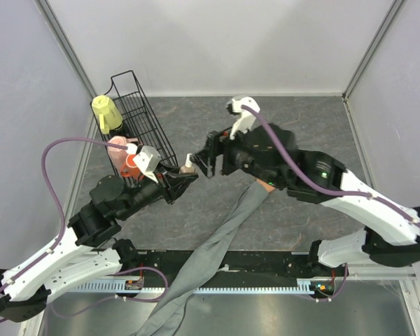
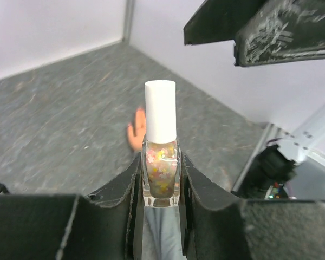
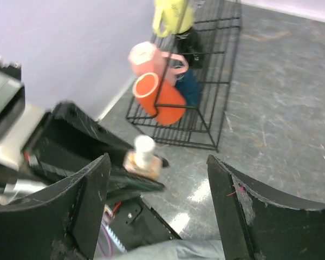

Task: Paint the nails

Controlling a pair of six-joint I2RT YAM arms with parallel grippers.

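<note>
Closest to your left wrist camera, the left gripper [image 2: 161, 169] is clamped on a small nail polish bottle [image 2: 161, 176]. The bottle stands upright between the two fingers, its glass body holding speckled, glittery contents and its white cap [image 2: 160, 111] on top.

Beyond the bottle, low on the grey table [image 1: 301, 119], you can see part of the peach mannequin hand [image 2: 136, 130]. Its nails are too small to make out. From above, that hand is mostly covered by the right arm. Its grey sleeve [image 1: 217, 245] runs diagonally from under the arm to the near edge of the table.

The right gripper [image 3: 158, 162] has its fingers spread wide with nothing between them. It faces the bottle, close to the cap but not touching it.

At the left side of the table a black wire rack [image 1: 143, 115] holds a yellow cup [image 3: 170, 16], a pink cup [image 3: 146, 57] and an orange cup [image 3: 154, 97]. A dark blue item [image 3: 190, 89] sits behind them; you cannot tell what it is.
</note>
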